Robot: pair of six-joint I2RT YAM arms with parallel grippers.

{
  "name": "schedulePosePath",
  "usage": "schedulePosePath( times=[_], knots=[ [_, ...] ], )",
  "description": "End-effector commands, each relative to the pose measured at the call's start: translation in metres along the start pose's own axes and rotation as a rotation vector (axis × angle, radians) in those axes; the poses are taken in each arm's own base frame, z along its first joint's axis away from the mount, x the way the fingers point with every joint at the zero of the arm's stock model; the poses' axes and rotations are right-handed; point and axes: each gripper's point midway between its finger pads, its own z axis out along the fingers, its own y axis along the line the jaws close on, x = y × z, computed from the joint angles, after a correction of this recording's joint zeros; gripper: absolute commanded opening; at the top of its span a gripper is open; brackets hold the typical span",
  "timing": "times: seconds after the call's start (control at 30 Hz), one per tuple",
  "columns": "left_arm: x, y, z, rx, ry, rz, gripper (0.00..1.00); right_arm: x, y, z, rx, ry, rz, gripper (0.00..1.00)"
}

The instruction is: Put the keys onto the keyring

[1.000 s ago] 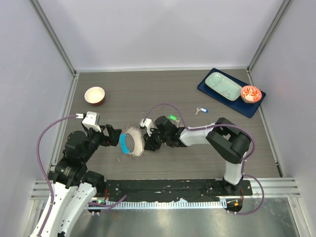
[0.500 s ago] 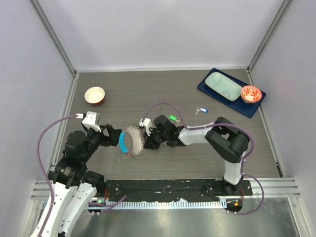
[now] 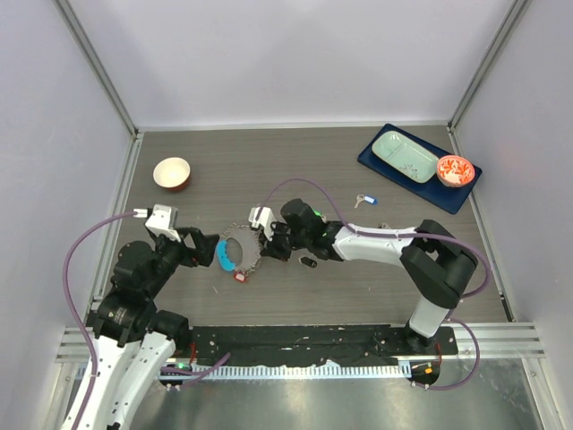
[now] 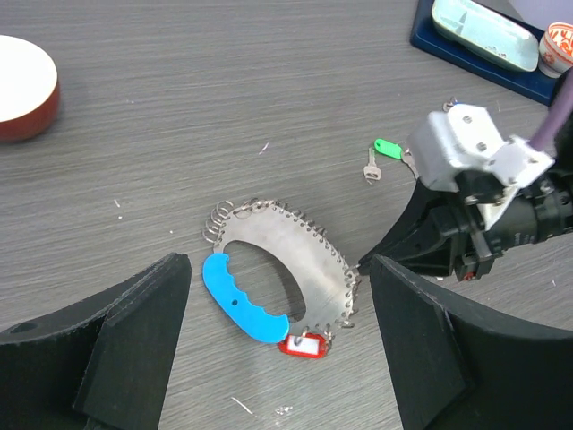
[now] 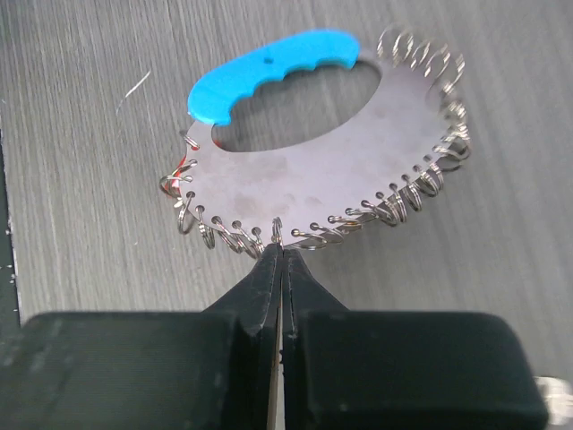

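Observation:
The keyring [image 3: 240, 253] is a flat oval metal plate edged with small wire rings, with a blue strap [image 3: 224, 255] and a red tag [image 3: 239, 277]. It hangs from my right gripper. My right gripper [image 5: 280, 246] is shut on one small ring [image 5: 276, 230] at the plate's near edge [image 5: 331, 170]. My left gripper [image 4: 279, 262] is open, its fingers standing to the left of the keyring [image 4: 286, 260] without touching it. A green-headed key [image 4: 380, 152] lies beyond the ring. A blue-headed key [image 3: 365, 200] lies further right.
A white bowl with a red outside [image 3: 172, 172] stands at the back left. At the back right, a dark blue tray [image 3: 457, 202] holds a pale green dish [image 3: 405, 154] and a small red-and-white bowl [image 3: 454, 169]. A small black piece [image 3: 307, 262] lies under the right arm.
The right gripper has shut on a ring at the plate's edge and risen. The keyring, earlier lying on the table, now hangs tilted with its red tag showing. The left gripper stays open.

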Motion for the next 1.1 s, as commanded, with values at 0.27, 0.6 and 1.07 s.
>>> schedulePosePath(
  times=[0.27,0.6,1.07],
  knots=[
    [-0.02,-0.02,-0.003,0.12,-0.11,0.034,0.86,-0.147,-0.013,-0.065,0.182,-0.49,-0.335,0.01],
    [-0.037,-0.051,0.004,0.308,-0.133,0.168,0.89,-0.185,0.01,-0.099,0.141,-0.713,-0.419,0.01],
    [-0.036,-0.096,0.014,0.648,-0.066,0.388,0.73,-0.178,0.036,-0.122,0.019,-0.714,-0.512,0.01]
  ],
)
